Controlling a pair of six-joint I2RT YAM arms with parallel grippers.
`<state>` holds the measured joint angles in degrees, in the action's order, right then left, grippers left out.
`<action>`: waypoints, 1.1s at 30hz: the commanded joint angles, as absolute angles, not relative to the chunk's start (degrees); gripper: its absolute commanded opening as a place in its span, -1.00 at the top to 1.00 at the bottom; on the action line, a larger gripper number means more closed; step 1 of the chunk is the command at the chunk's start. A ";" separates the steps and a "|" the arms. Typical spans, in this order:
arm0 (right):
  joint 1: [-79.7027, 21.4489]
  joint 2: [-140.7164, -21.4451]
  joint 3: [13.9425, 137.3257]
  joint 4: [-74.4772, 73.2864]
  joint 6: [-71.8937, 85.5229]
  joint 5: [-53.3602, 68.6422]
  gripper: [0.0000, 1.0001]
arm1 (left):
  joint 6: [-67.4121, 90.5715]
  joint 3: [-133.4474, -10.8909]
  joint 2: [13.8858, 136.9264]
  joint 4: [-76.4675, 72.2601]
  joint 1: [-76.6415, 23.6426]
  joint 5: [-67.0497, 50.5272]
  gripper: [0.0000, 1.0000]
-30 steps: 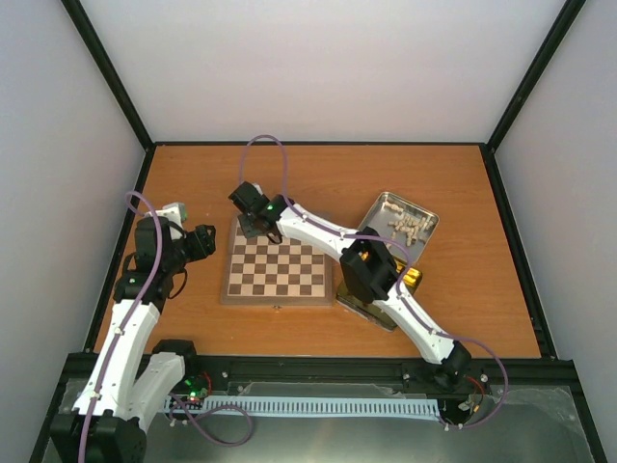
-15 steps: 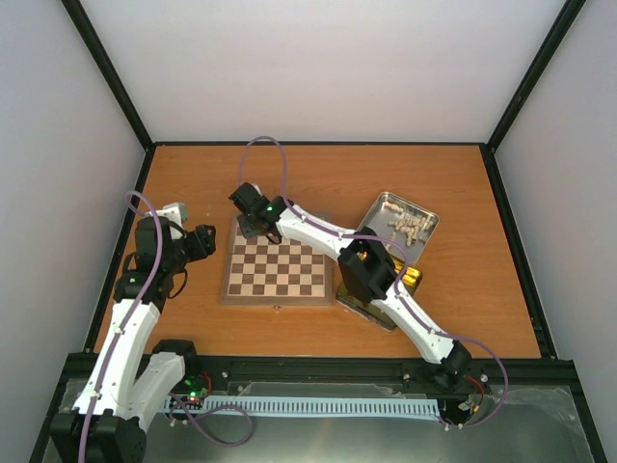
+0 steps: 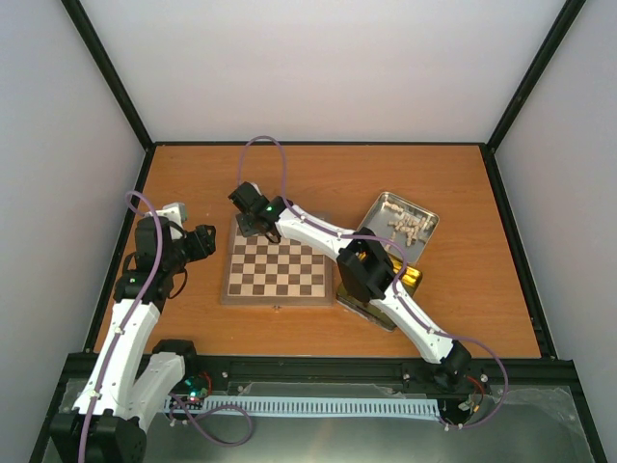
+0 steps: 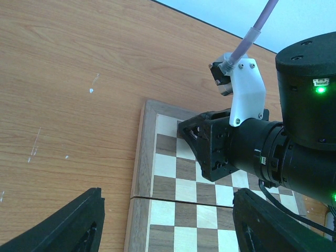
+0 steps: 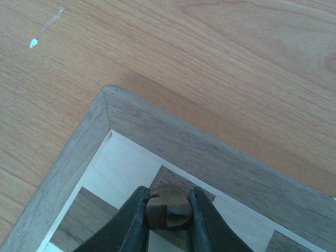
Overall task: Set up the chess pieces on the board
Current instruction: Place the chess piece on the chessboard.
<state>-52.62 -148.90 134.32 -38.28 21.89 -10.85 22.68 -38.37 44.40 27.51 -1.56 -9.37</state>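
The small wooden chessboard (image 3: 277,271) lies left of the table's middle and shows no standing pieces in the top view. My right gripper (image 5: 168,220) is shut on a dark brown chess piece (image 5: 169,208), held over the dark square second from the board's far left corner (image 5: 113,131). In the top view the right gripper (image 3: 253,225) sits over that far left corner. It also shows in the left wrist view (image 4: 210,149) above the board (image 4: 173,210). My left gripper (image 3: 202,241) is open and empty beside the board's left edge, its fingers (image 4: 68,226) spread wide.
An open metal tin (image 3: 400,227) with several cream-white pieces lies right of the board. A gold-lined tin part (image 3: 410,280) sits under the right arm's forearm. Black frame posts and white walls surround the table.
The right gripper has shifted very slightly over the board's far left corner with the piece. The left arm has not moved.
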 commanded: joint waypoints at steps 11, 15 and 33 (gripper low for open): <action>-52.65 -145.68 131.96 -39.29 22.80 -10.80 0.69 | 23.21 -39.14 44.40 27.99 -1.50 -9.30 -0.36; -52.77 -144.49 130.42 -39.24 23.06 -11.10 0.69 | 23.20 -39.19 44.43 27.97 -1.54 -9.36 -0.36; -52.73 -146.42 130.55 -37.64 22.68 -10.13 0.64 | 23.19 -39.15 44.46 28.04 -1.58 -9.42 -0.36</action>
<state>-52.64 -146.63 130.65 -37.67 22.31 -10.02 22.68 -38.37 44.40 27.51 -1.56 -9.39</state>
